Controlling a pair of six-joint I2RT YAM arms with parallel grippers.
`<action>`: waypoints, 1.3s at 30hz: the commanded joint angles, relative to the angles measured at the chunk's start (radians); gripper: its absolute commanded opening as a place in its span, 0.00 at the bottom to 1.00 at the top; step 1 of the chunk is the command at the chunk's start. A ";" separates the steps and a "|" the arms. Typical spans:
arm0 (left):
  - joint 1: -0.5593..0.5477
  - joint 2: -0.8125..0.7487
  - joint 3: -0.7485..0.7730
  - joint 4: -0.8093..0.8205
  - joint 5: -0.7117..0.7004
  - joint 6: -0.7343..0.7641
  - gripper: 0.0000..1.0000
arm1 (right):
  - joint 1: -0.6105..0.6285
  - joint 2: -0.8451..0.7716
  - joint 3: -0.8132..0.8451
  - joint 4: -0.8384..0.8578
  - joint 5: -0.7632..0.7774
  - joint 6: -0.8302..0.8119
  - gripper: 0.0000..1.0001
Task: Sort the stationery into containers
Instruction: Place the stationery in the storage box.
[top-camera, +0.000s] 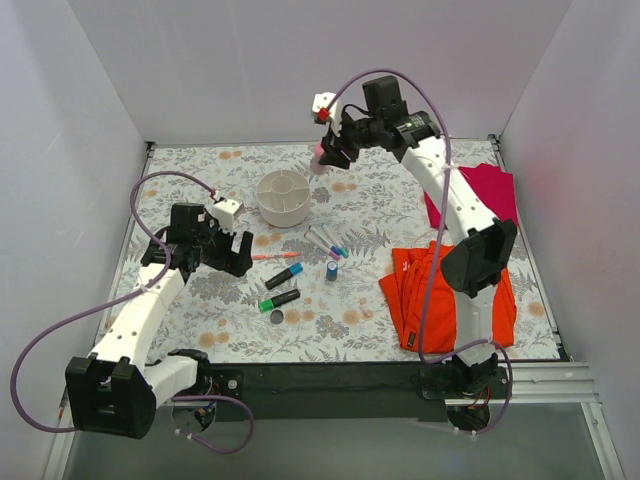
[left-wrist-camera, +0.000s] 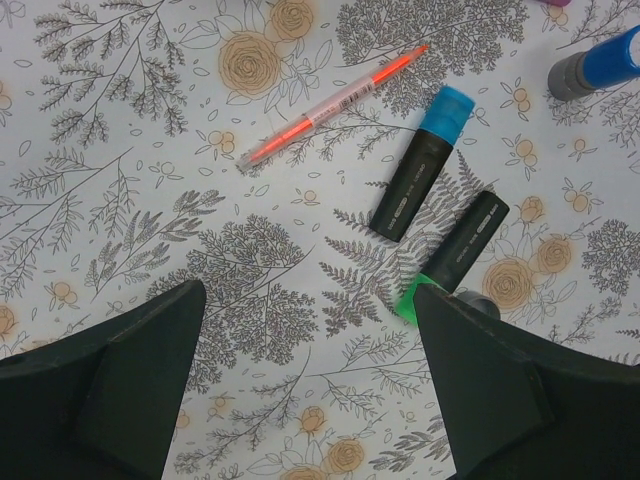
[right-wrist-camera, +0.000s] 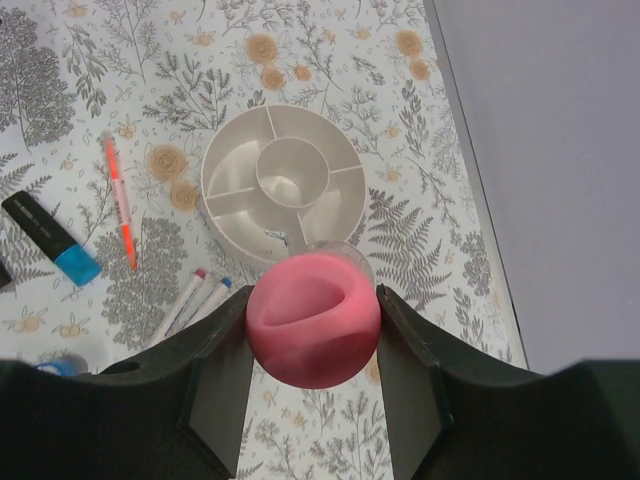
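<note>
My right gripper is shut on the pink-capped bottle and holds it in the air just beside the right rim of the round off-white divided bowl. From above, the bottle hangs right of the bowl. Over bare tablecloth my left gripper stands open with nothing between its fingers. Just ahead of it lie an orange-pink pen, a blue-capped black marker and a green-capped black marker. Thin white pens and a small blue cylinder lie mid-table.
A folded orange cloth lies at the front right and a magenta cloth behind it, under the right arm. A small grey round piece sits near the green-capped marker. White walls close in the table on three sides.
</note>
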 joint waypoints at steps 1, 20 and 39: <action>-0.003 -0.054 -0.024 0.022 -0.042 -0.049 0.86 | 0.072 0.135 0.191 -0.048 0.026 0.034 0.05; 0.001 -0.057 -0.042 0.037 -0.082 -0.060 0.86 | 0.143 0.246 0.243 0.235 0.063 0.200 0.01; 0.001 -0.048 -0.044 0.040 -0.078 -0.058 0.87 | 0.163 0.333 0.226 0.273 0.118 0.206 0.01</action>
